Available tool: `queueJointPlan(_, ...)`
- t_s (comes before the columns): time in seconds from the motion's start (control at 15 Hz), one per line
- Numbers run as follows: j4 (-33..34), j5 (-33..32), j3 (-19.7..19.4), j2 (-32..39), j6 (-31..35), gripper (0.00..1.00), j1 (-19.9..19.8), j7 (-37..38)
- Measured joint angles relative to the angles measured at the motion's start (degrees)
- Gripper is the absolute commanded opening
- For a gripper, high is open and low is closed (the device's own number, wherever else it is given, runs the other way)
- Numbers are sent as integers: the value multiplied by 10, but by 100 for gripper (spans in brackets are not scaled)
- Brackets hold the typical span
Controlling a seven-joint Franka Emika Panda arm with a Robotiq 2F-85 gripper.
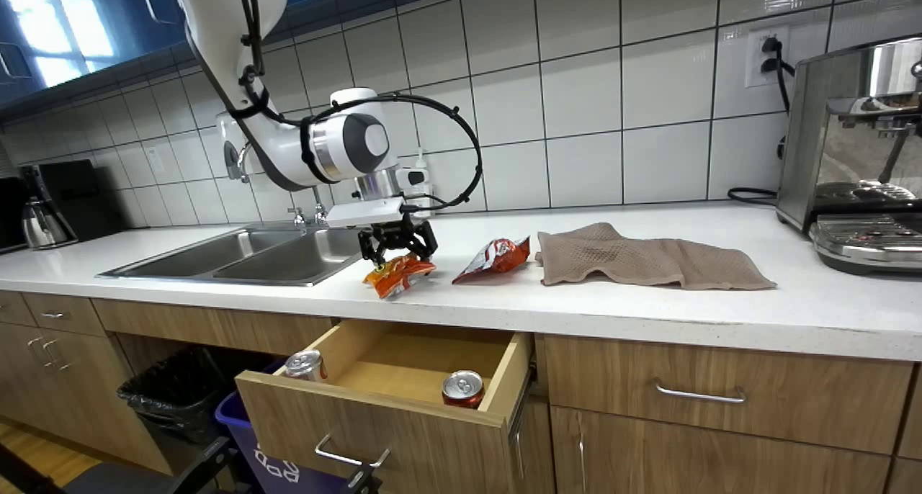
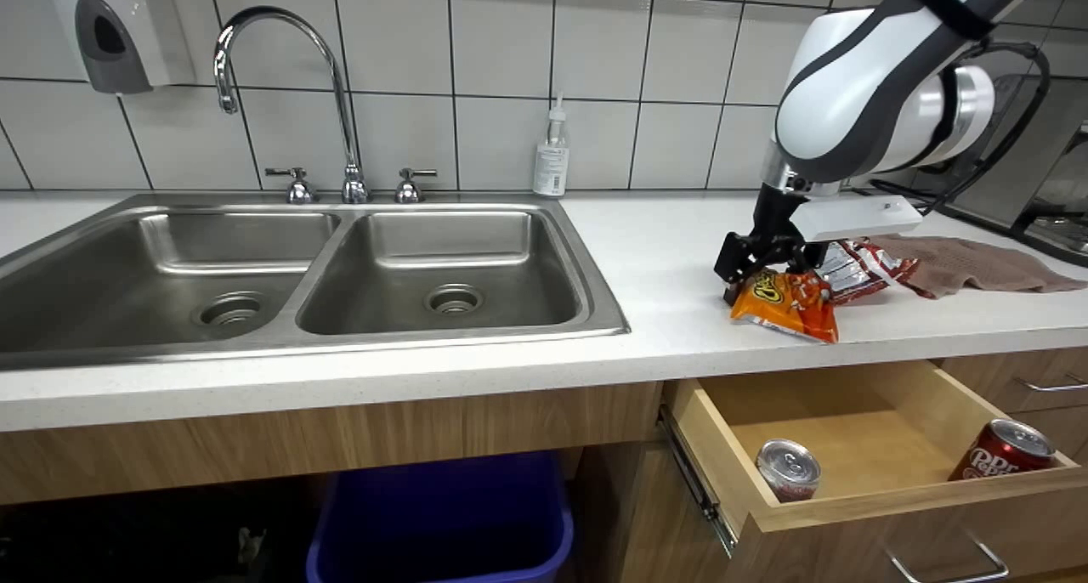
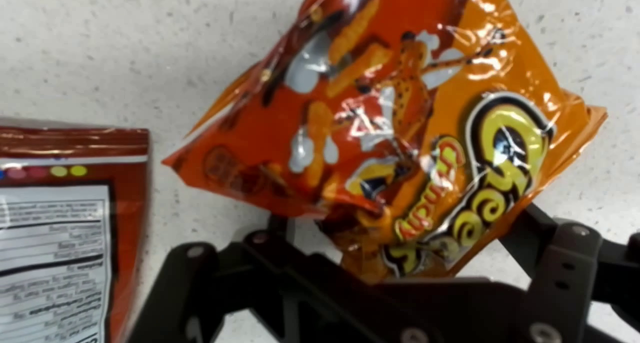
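Wrist view shows my fingers (image 3: 532,240) spread astride the Cheetos bag (image 3: 395,123), so the surface (image 3: 75,58), I judge, supports it.

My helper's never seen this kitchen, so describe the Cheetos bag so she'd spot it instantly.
Find the steel double sink, then go right along the white countertop, above the open drawer. The Crunchy Cheetos bag is by the black gripper. Its orange colouring and yellow lettering set it apart from the red-and-silver snack bag nearer the brown towel.
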Motion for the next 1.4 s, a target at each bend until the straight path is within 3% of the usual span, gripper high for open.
queueJointPlan(1.4, -151, -6, -14, -108, 1, 100, 6, 3)
